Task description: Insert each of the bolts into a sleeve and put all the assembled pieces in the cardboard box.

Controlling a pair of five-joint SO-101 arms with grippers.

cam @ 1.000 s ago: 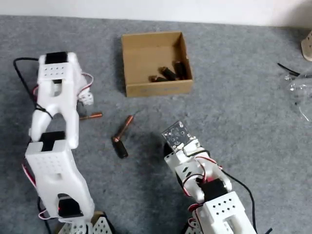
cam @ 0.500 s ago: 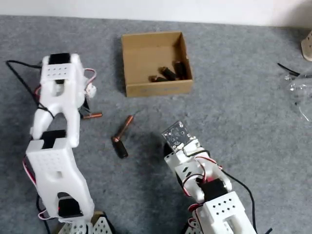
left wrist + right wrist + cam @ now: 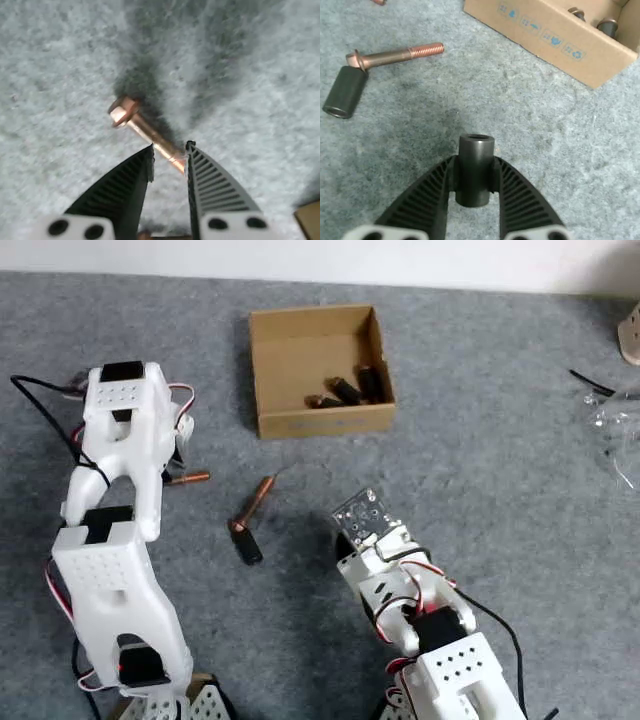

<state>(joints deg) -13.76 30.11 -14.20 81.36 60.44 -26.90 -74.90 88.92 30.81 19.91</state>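
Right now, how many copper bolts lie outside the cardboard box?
2. One copper bolt lies on the grey carpet at the left gripper; the other touches a loose black cylindrical sleeve. Arms may hide more.

A grey, felt-like carpet [image 3: 500,570] spreads from edge to edge under soft, even light that casts faint shadows. A white wall [image 3: 420,258] runs along twelve o'clock. At three o'clock lie a clear plastic piece [image 3: 612,422] and thin black wires [image 3: 592,381]. A tan object [image 3: 630,335] sits toward two o'clock.
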